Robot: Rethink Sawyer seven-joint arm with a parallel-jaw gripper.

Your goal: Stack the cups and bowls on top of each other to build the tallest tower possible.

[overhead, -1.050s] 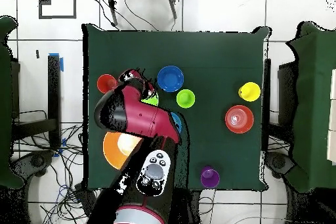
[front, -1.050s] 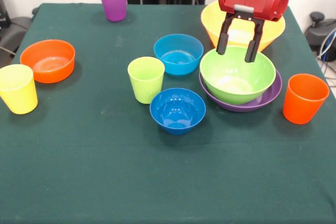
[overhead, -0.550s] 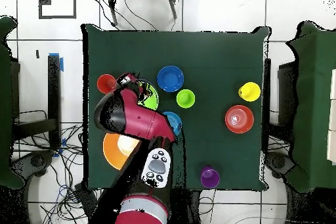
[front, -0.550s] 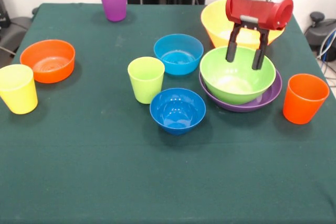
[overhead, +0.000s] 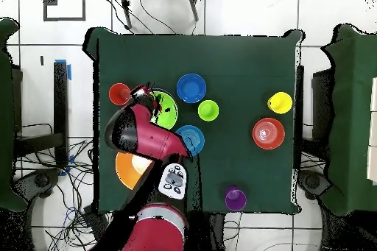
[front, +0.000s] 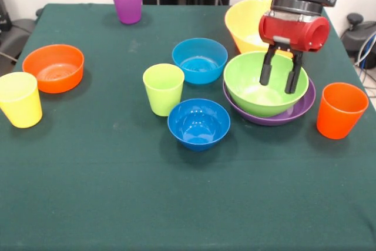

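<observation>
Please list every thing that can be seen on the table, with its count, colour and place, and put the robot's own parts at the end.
Places as seen in the front view.
Table with dark green cloth: one, under everything.
Purple plastic cup: one, far edge.
Yellow plastic cup: one, left edge.
Lime green plastic cup: one, centre.
Orange plastic cup: one, right edge.
Small orange plastic bowl: one, left.
Small light blue plastic bowl: one, behind the lime green cup.
Small dark blue plastic bowl: one, centre front.
Large yellow-orange plastic bowl: one, far right.
Large lime green plastic bowl: one, nested in the large purple plastic bowl.
Gripper: one, red and black, open, over the lime green bowl.
</observation>
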